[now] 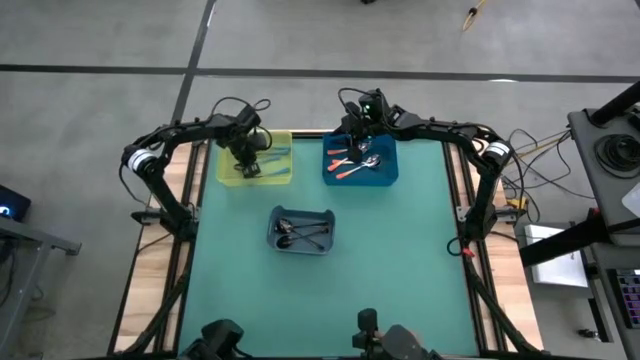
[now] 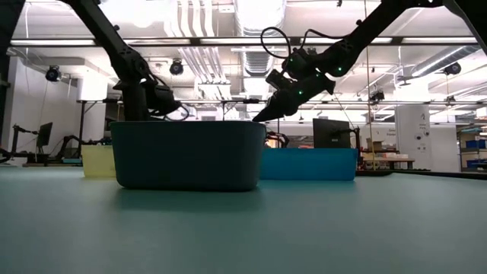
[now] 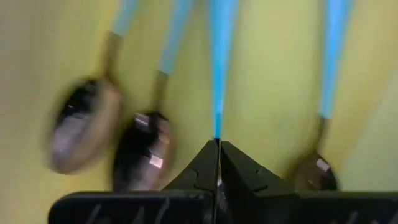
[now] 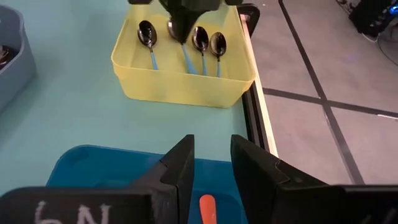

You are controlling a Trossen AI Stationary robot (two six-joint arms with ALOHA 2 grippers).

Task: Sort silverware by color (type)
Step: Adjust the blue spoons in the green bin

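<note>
Left pincer (image 3: 217, 146) apparently clamps a blue-handled spoon (image 3: 217, 68).

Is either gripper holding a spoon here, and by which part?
Left gripper: shut on a light-blue-handled spoon, at its handle. Right gripper: open, empty.

Left wrist view blurs the blue-handled spoons (image 3: 84, 127), handles cut at the edge. From the right wrist, the left gripper (image 4: 185, 22) hides one spoon's bowl; the orange handle (image 4: 207, 208) runs off-frame.

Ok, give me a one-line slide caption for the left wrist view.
Left gripper shut on a light-blue-handled spoon inside the yellow bin, three more blue-handled spoons lying alongside.
</note>
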